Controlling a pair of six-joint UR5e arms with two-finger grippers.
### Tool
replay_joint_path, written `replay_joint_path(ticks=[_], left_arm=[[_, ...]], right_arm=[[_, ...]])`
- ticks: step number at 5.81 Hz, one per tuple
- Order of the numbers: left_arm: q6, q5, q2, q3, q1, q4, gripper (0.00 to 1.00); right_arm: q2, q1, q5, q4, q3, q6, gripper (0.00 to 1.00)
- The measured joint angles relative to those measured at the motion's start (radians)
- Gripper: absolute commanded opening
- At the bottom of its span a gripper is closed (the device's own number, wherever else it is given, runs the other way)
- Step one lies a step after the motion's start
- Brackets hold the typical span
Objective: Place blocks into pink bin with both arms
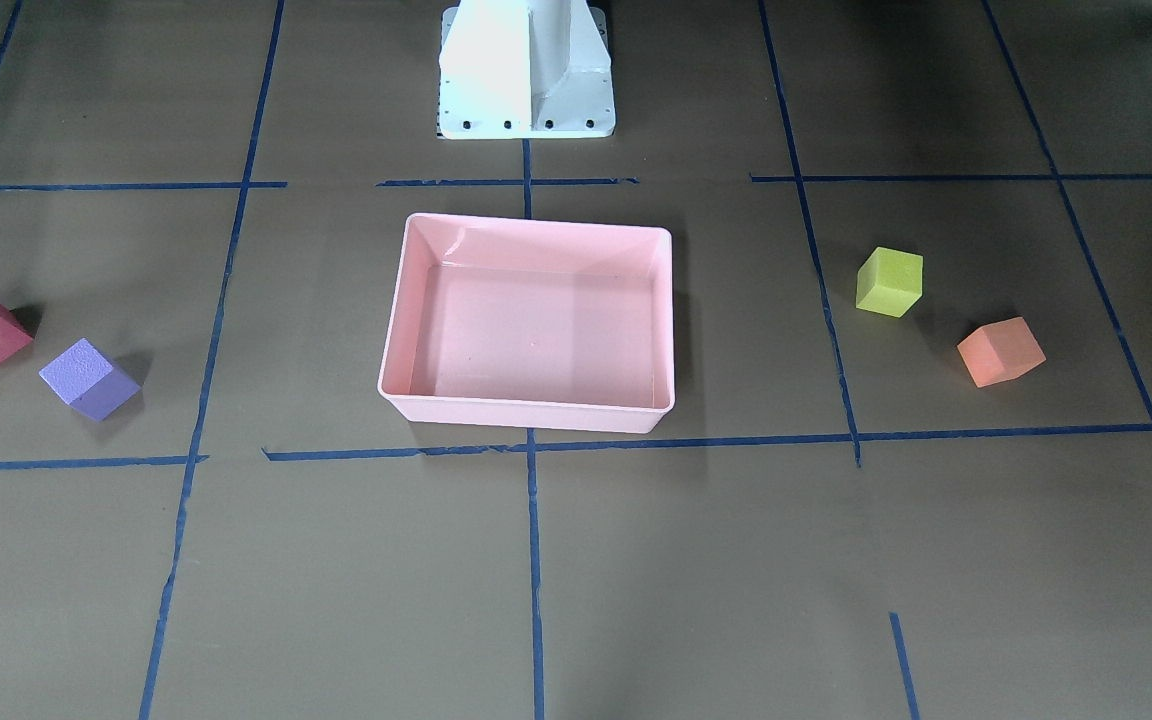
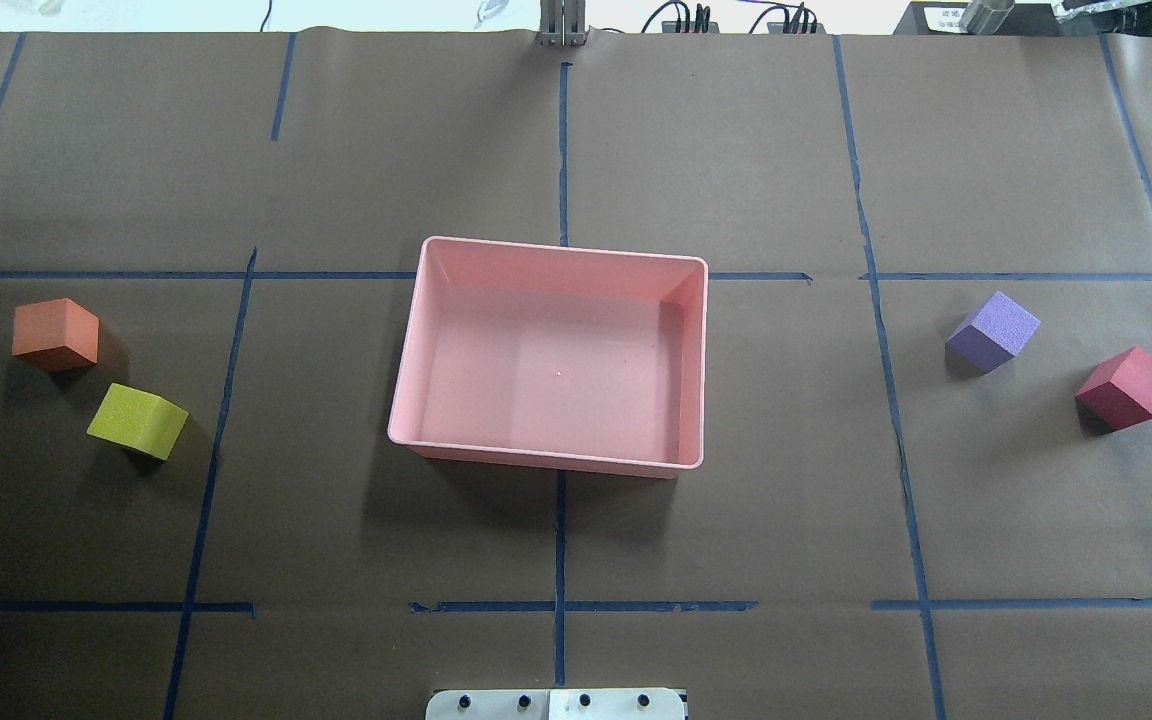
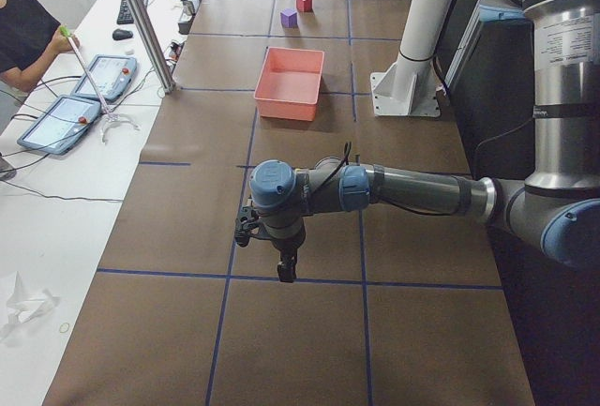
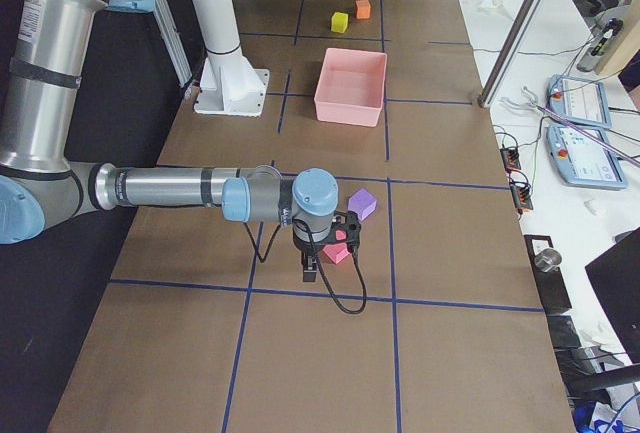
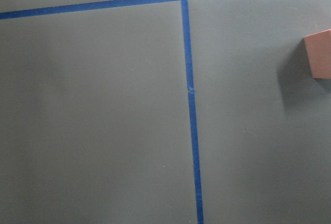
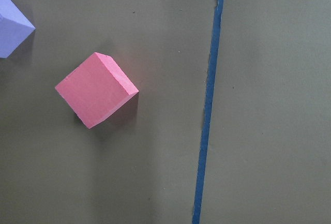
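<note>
Seeing nothing binned yet: pink bin (image 2: pixel 556 360) empty, orange block (image 2: pixel 56 335) and yellow-green block (image 2: pixel 138 421) left of it, purple block (image 2: pixel 993 331) and red-pink block (image 2: pixel 1128 388) right. Left gripper (image 3: pixel 287 266) and right gripper (image 4: pixel 311 269) are both spread.

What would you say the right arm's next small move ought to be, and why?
Probably slide the right gripper sideways until it centres over the red-pink block: the block lies left of centre in the wrist view, and the pink bin is empty.

The table (image 2: pixel 736 150) is covered in brown paper and gridded with blue tape (image 2: pixel 560 540). A white side bench (image 3: pixel 56 237) carries two pendants (image 3: pixel 105 76), with an operator (image 3: pixel 23 31) beside it.
</note>
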Motion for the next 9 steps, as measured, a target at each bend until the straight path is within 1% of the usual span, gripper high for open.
replay_joint_path(ticks=[5, 6, 8, 9], left_arm=[[-0.006, -0.010, 0.008, -0.010, 0.003, -0.005, 1.00], [-0.009, -0.035, 0.008, -0.011, 0.003, -0.007, 1.00], [-0.008, -0.151, 0.008, 0.006, 0.003, -0.011, 1.00], [-0.003, -0.175, 0.012, 0.010, 0.003, -0.014, 1.00]], right_arm=[[-0.004, 0.003, -0.006, 0.007, 0.002, 0.000, 1.00], [0.000, 0.003, -0.006, 0.008, 0.002, 0.001, 1.00], [0.016, 0.003, -0.005, 0.012, 0.000, 0.000, 1.00], [0.015, 0.002, -0.003, 0.034, -0.004, -0.001, 1.00]])
